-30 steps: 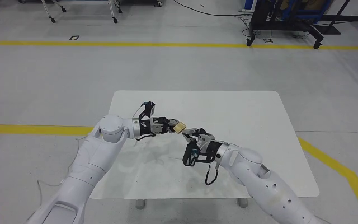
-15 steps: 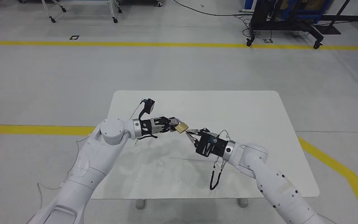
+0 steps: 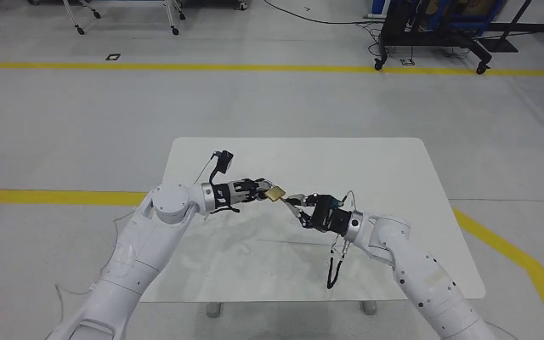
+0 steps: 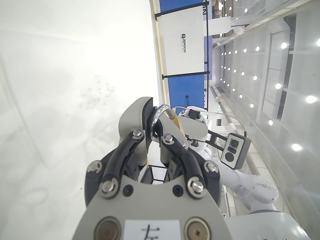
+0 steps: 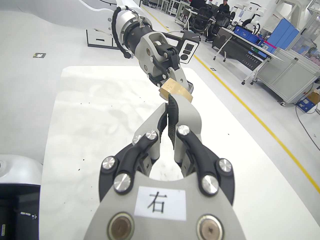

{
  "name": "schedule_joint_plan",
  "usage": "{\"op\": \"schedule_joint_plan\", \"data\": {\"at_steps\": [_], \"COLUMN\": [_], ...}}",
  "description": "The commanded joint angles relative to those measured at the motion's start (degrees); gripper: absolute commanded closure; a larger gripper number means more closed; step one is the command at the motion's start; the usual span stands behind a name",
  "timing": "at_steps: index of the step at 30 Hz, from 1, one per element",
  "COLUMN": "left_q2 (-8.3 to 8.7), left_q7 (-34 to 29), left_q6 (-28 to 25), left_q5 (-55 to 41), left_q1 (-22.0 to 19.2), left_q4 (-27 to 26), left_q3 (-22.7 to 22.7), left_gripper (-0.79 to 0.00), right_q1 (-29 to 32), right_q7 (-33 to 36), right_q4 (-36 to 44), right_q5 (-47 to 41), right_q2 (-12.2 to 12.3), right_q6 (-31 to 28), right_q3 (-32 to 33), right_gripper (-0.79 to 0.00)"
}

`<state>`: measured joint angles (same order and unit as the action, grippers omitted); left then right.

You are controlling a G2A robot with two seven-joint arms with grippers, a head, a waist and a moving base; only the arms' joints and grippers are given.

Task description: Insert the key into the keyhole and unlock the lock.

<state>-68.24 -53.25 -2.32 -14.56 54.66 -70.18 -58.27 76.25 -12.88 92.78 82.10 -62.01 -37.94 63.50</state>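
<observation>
A brass padlock [image 3: 274,194] with a silver shackle [image 4: 161,109] is held above the middle of the white table [image 3: 382,161]. My left gripper [image 3: 260,189] is shut on it, with the shackle between the pads and the brass body [image 4: 178,124] sticking out past them. The padlock [image 5: 175,89] points its base at my right gripper [image 5: 170,104], whose fingers are pressed together with their tips touching that base. The key is a thin piece hidden between the right pads. In the top view, my right gripper [image 3: 292,203] meets the lock from the right.
A black cable [image 3: 334,270] hangs from the right forearm over the table's front half. The table's bare surface [image 5: 105,116] lies under both grippers. Workbenches and chairs [image 5: 225,33] stand far off beyond the table.
The right forearm has swung out to the right and its wrist has turned, while its fingertips stayed at the padlock's base. The left gripper and padlock shifted slightly right.
</observation>
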Motion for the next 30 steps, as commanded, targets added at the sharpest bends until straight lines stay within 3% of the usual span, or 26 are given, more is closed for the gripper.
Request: {"op": "schedule_joint_plan", "data": {"at_steps": [1,6,11,14,18,23,25,26,30], "left_q2": [-0.02,-0.17,-1.10,-2.44,-4.70,-7.76,-8.96,-9.52,-11.18], "left_q7": [0.81,2.80,-0.27,-0.51,-1.12,-1.94,-1.79,-1.65,-1.57], "left_q6": [1.84,5.85,13.74,17.23,17.79,14.27,14.10,13.82,13.16], "left_q5": [1.21,6.11,12.41,14.73,16.91,13.68,13.04,12.72,11.60], "left_q1": [-0.52,-0.90,-4.26,-6.81,-10.77,-14.32,-15.54,-16.10,-17.73], "left_q4": [0.58,0.30,1.93,3.68,8.05,14.48,17.01,18.12,21.90], "left_q3": [0.19,2.11,7.59,11.76,17.12,20.94,22.31,22.85,24.08], "left_gripper": [0.000,0.000,0.000,0.000,0.000,0.000,-0.397,-0.785,-0.785], "right_q1": [0.55,4.34,11.60,11.60,11.60,11.60,11.60,11.60,11.60], "right_q7": [-0.82,-4.94,-11.12,-11.12,-11.12,-11.12,-11.12,-11.12,-11.12], "right_q4": [0.67,3.36,7.71,7.71,7.71,7.71,7.71,7.71,7.71], "right_q5": [1.50,2.72,3.24,3.24,3.24,3.24,3.24,3.24,3.24], "right_q2": [0.32,1.76,3.47,3.47,3.47,3.47,3.47,3.47,3.47], "right_q6": [-0.01,-0.26,-0.08,-0.08,-0.08,-0.08,-0.08,-0.08,-0.08], "right_q3": [1.12,8.24,19.06,19.06,19.06,19.06,19.06,19.06,19.06], "right_gripper": [-0.785,-0.785,-0.785,-0.785,-0.785,-0.785,-0.785,-0.785,-0.785]}}
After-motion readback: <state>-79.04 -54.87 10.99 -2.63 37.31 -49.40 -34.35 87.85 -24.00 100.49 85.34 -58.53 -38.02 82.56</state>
